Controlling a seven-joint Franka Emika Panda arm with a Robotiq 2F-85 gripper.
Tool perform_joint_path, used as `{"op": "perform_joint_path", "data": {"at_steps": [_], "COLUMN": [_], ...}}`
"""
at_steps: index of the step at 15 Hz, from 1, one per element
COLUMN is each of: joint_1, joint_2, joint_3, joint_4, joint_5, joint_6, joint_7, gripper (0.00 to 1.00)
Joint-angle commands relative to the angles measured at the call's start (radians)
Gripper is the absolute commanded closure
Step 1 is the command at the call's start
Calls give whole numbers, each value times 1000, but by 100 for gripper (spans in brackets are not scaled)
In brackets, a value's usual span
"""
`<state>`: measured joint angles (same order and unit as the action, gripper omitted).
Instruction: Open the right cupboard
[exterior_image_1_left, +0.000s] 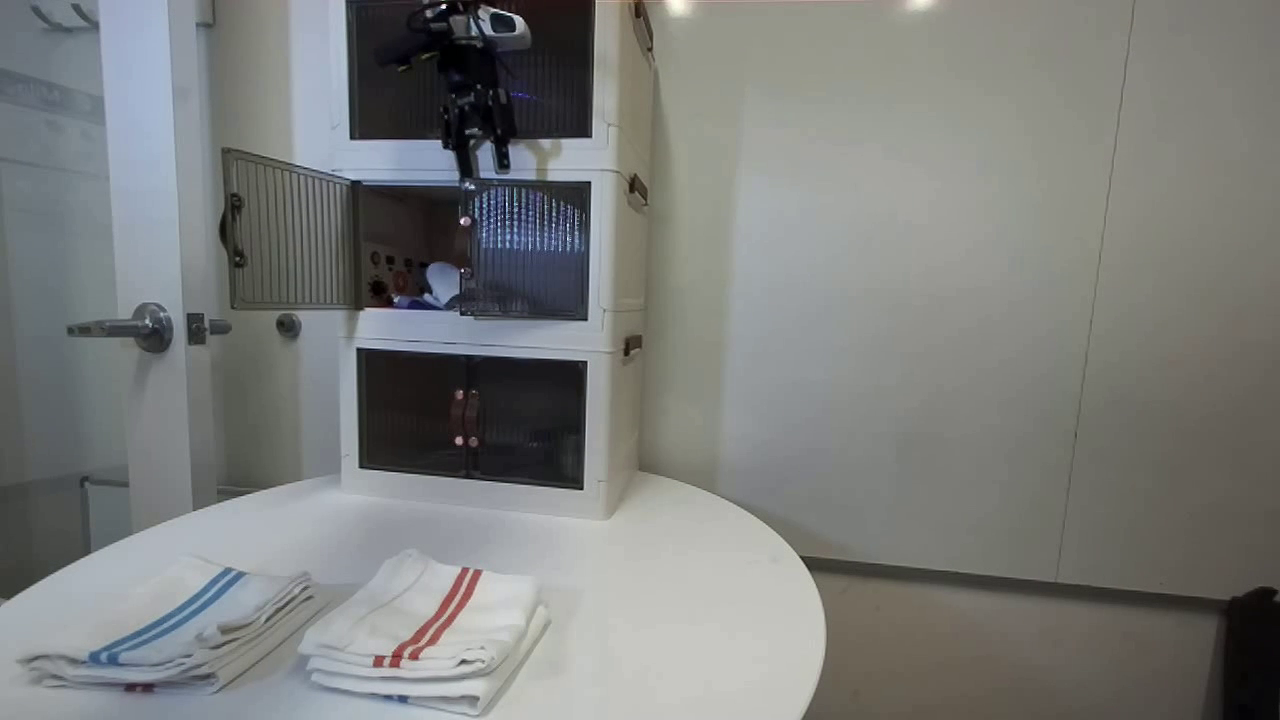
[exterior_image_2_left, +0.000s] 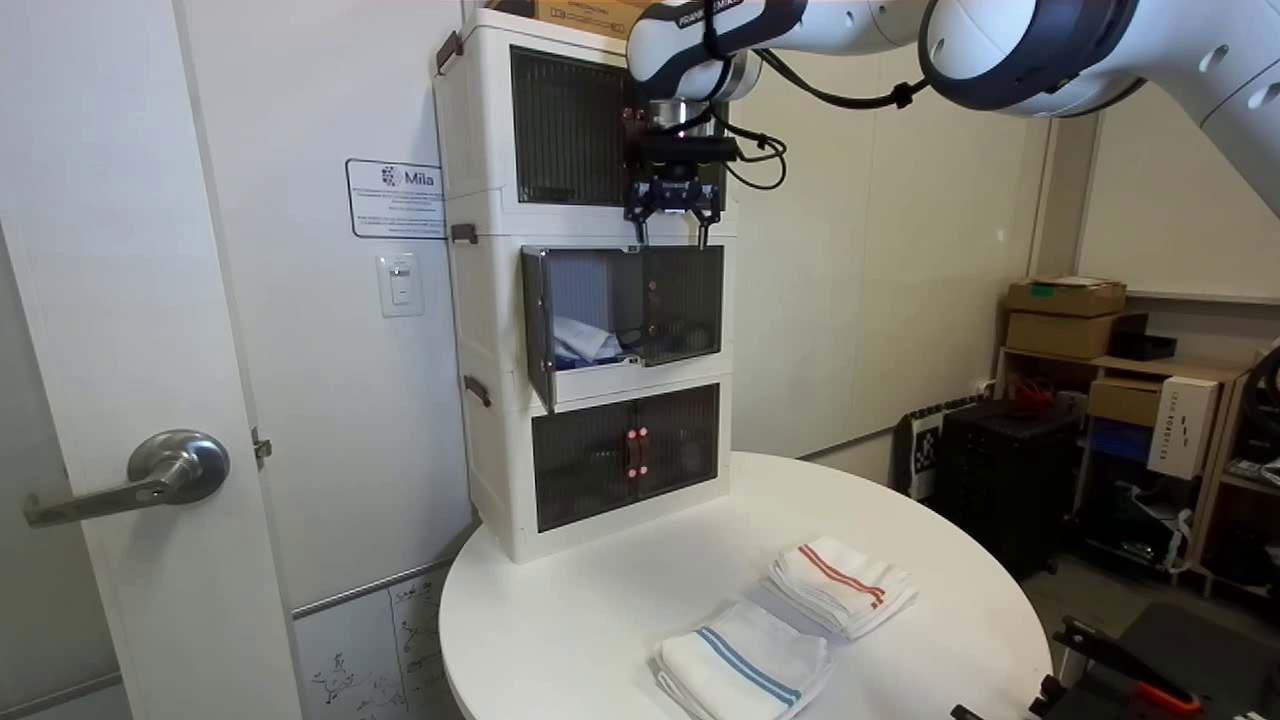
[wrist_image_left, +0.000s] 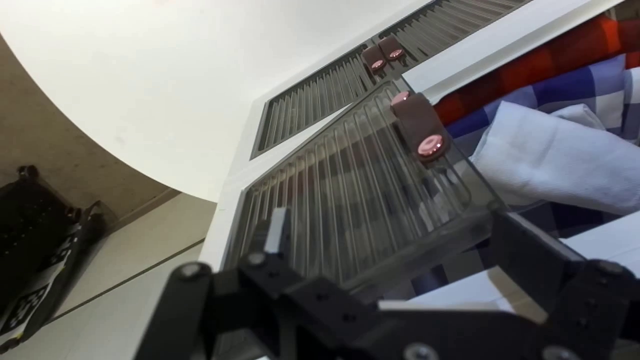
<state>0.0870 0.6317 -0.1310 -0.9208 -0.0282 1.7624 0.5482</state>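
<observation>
The middle cupboard (exterior_image_1_left: 625, 250) has two ribbed, see-through grey doors. Its left door (exterior_image_1_left: 290, 230) is swung wide open. Its right door (exterior_image_1_left: 530, 250) stands slightly ajar, its free edge a little out from the frame; it also shows in an exterior view (exterior_image_2_left: 690, 305) and the wrist view (wrist_image_left: 345, 185). Its brown strap handle (wrist_image_left: 422, 127) is on the free edge. My gripper (exterior_image_1_left: 484, 168) points down, open and empty, at the right door's top edge, also in an exterior view (exterior_image_2_left: 672, 242). In the wrist view, one fingertip is by the door's free top corner; I cannot tell if they touch.
A white cloth (wrist_image_left: 560, 155) and checkered cloths lie inside the middle cupboard. Closed cupboards are above (exterior_image_2_left: 565, 125) and below (exterior_image_2_left: 585, 465). Folded towels with blue stripes (exterior_image_2_left: 740, 660) and red stripes (exterior_image_2_left: 840, 585) lie on the round white table (exterior_image_2_left: 560, 620).
</observation>
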Motion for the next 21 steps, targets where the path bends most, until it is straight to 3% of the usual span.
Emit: {"op": "perform_joint_path", "data": {"at_steps": [1, 9, 21], "joint_1": [-8, -18, -35], "joint_2": [34, 4, 80], "joint_3": [-2, 26, 13], "joint_4": [40, 37, 57], "joint_5": [14, 95, 153], "joint_6": [6, 15, 18], "joint_7": [34, 6, 21], "gripper": [0, 0, 0]}}
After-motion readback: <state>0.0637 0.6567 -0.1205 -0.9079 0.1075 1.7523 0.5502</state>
